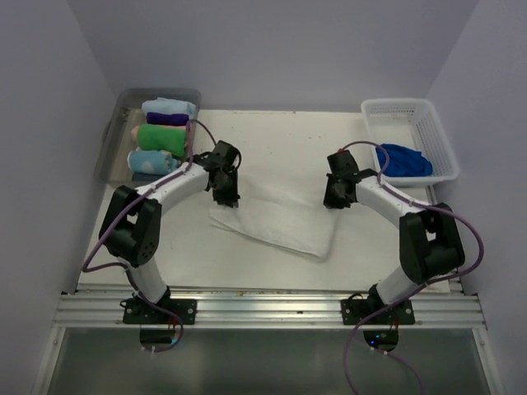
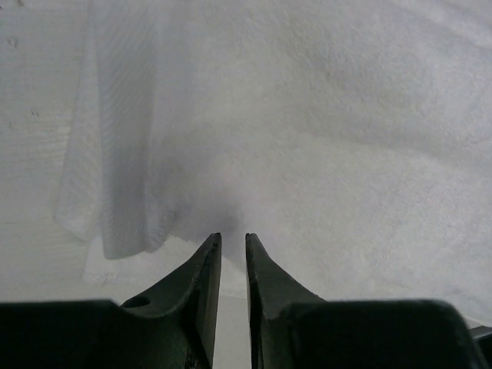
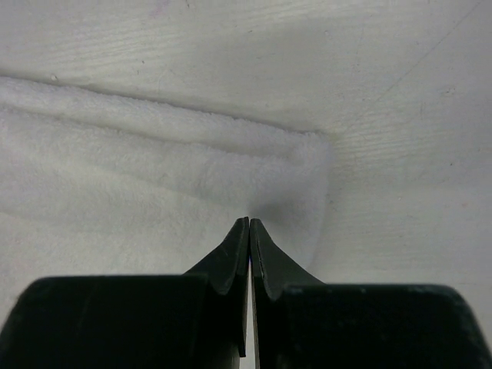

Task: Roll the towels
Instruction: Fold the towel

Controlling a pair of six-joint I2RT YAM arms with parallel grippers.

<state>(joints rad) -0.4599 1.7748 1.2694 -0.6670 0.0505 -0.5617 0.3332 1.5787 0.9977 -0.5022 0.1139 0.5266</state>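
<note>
The white towel (image 1: 276, 218) lies folded flat in the middle of the table, running from upper left to lower right. My left gripper (image 1: 228, 201) hovers over its left end. In the left wrist view that gripper (image 2: 233, 235) stands open by a narrow gap with nothing in it, and the towel (image 2: 346, 115) spreads out beyond its tips. My right gripper (image 1: 334, 201) is above the towel's right end. In the right wrist view the right gripper (image 3: 250, 220) is shut and empty, just over the towel's folded corner (image 3: 154, 169). The blue towel (image 1: 403, 160) lies crumpled in the white basket (image 1: 440, 136) at the back right.
A clear bin (image 1: 111, 140) at the back left holds several rolled towels, among them a green one (image 1: 160, 136) and a pale blue dotted one (image 1: 151, 160). Bare tabletop (image 1: 288, 144) lies between the bin and the basket. A metal rail (image 1: 263, 309) runs along the near edge.
</note>
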